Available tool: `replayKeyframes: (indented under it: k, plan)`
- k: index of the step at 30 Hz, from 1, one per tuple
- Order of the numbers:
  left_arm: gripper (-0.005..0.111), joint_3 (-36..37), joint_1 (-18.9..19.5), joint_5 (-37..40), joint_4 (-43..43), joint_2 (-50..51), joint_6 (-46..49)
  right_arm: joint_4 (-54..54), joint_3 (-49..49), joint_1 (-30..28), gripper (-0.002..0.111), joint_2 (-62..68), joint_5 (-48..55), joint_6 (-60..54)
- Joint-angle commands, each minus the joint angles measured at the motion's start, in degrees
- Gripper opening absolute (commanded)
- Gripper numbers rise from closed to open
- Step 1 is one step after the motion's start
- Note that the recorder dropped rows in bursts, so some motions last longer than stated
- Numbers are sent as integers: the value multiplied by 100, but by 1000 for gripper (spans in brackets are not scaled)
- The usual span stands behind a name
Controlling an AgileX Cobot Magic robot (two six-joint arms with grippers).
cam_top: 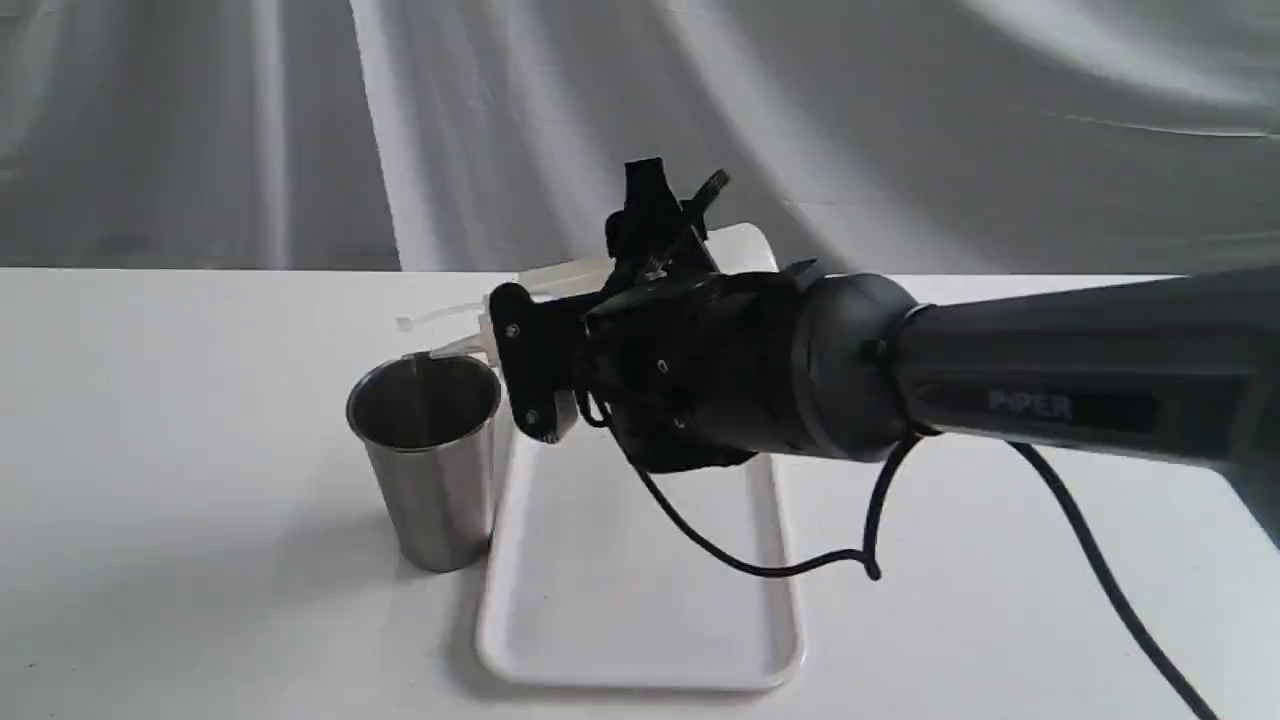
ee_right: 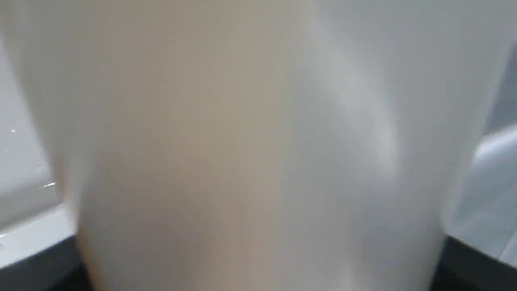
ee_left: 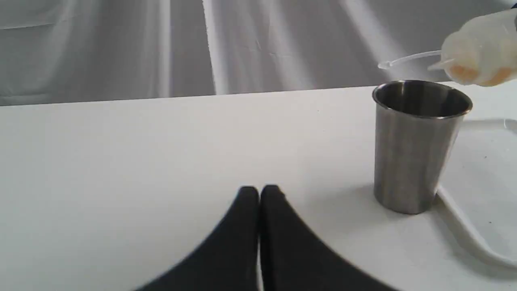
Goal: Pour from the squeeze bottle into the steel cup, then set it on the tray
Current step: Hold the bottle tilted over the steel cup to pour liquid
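**Bottle tipped over the steel cup**

The left gripper (ee_left: 259, 193) hangs low over the counter (ee_left: 141, 153), well apart from the cup. Its two matte black fingers narrow to rounded tips and are pressed together, with only a thin line between them and nothing held. The counter is plain white and smooth. Behind it hangs a grey cloth (ee_left: 121, 44) with soft folds.

Further right, the steel cup (cam_top: 430, 480) stands upright on the counter, just beside the long left rim of the tray. Its brushed metal wall tapers to a narrower base, and the inside is dark and shiny. Whether it holds any liquid I cannot tell.

Above the cup's mouth, the squeeze bottle (cam_top: 565, 275) lies nearly horizontal in the air. It is of whitish, translucent plastic. Its pointed nozzle (ee_left: 438, 65) is turned toward the cup, and the amber liquid (ee_left: 464, 72) is gathered in the rounded shoulder. The thin cap strap (ee_left: 408, 58) sticks out sideways. The right wrist view shows only the bottle's pale, blurred wall.

The right gripper (cam_top: 515, 345) has its fingers pinching the body of the bottle; the near finger is a flat black plate with screws.

Below lies the tray (cam_top: 640, 610), flat on the counter. It is glossy white and rectangular, with rounded corners and a low raised rim.

At the far right runs the thick, smooth, dark grey arm (cam_top: 1050, 370), with a black cable (cam_top: 760, 572) hanging in a loop.
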Motion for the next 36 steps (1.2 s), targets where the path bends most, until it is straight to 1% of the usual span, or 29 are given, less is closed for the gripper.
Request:
replayKeyframes:
  k: [1,16,20,26,31,36]
  plan:
    - [0,25,-31,-43,4,-15,-28,-257,-94,27,0,-50,53,-169]
    - [0,25,-31,-43,4,-15,-16,-520,-89,57,0,-50,53,-423]
    - [0,25,-31,-43,4,-15,-16,-560,-89,57,0,-50,84,-654]
    - [0,25,-31,-43,4,-15,-28,-510,-441,57,0,-50,197,-707]
    - [0,25,-31,-43,4,-15,-28,-510,-557,57,0,-50,206,-1297]
    - [0,25,-31,-43,4,-15,-15,-510,-557,57,0,-50,184,-1381]
